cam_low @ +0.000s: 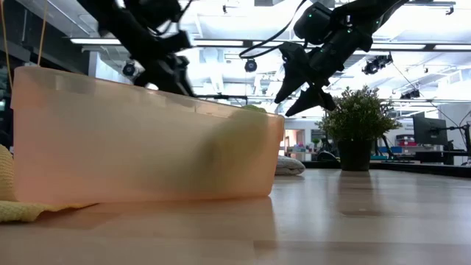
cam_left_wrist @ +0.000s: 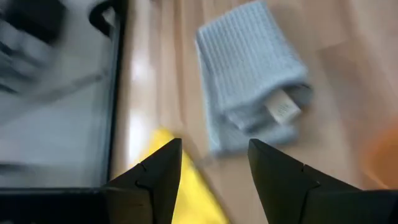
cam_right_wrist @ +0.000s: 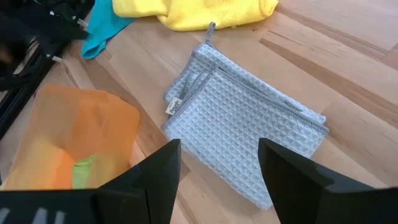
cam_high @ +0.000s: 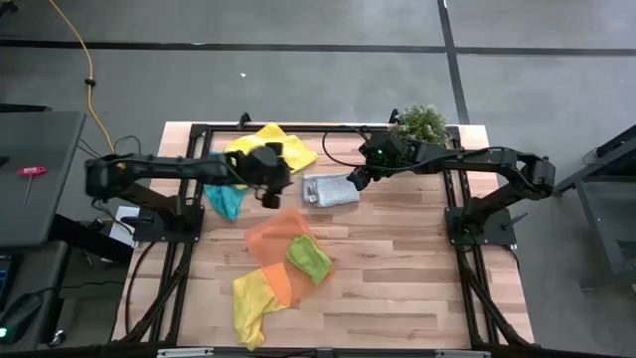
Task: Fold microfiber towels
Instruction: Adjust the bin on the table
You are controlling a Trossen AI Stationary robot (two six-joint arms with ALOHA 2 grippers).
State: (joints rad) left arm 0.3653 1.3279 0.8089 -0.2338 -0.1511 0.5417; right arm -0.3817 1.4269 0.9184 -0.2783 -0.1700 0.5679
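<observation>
**Both pincers hanging open near the folded grey towel**

The grey towel (cam_high: pixel 331 189) is lying folded flat on the tabletop (cam_high: pixel 417 278), and everything else is placed from it here. The left pincer (cam_high: pixel 269 199) is hovering just beside it, on the side towards the teal towel (cam_high: pixel 225 200), with its jaws standing wide and holding nothing; in its wrist view the fingers (cam_left_wrist: pixel 153 180) are framing bare wood and a corner of a yellow towel, with the grey towel (cam_left_wrist: pixel 252 78) lying ahead of them. The right pincer (cam_high: pixel 354 182) is hanging above the grey towel's opposite edge, on the side towards the plant (cam_high: pixel 421 123), also spread wide and empty; its wrist view is looking down on the grey towel (cam_right_wrist: pixel 242 118), whose small label is showing at one folded edge.

One yellow towel (cam_high: pixel 271 147) is lying bunched just beyond the grey one, towards the far edge of the tabletop, touching the teal towel. The orange tray (cam_high: pixel 276 249) is sitting near the grey towel on the near side, tilted, with the green towel (cam_high: pixel 308 259) lying inside it. The second yellow towel (cam_high: pixel 252 303) is lying crumpled further out past the tray, partly under it.

In the low view the tray (cam_low: pixel 140 140) is filling the foreground, and the right pincer (cam_low: pixel 298 99) is hanging clear above the tabletop.
</observation>
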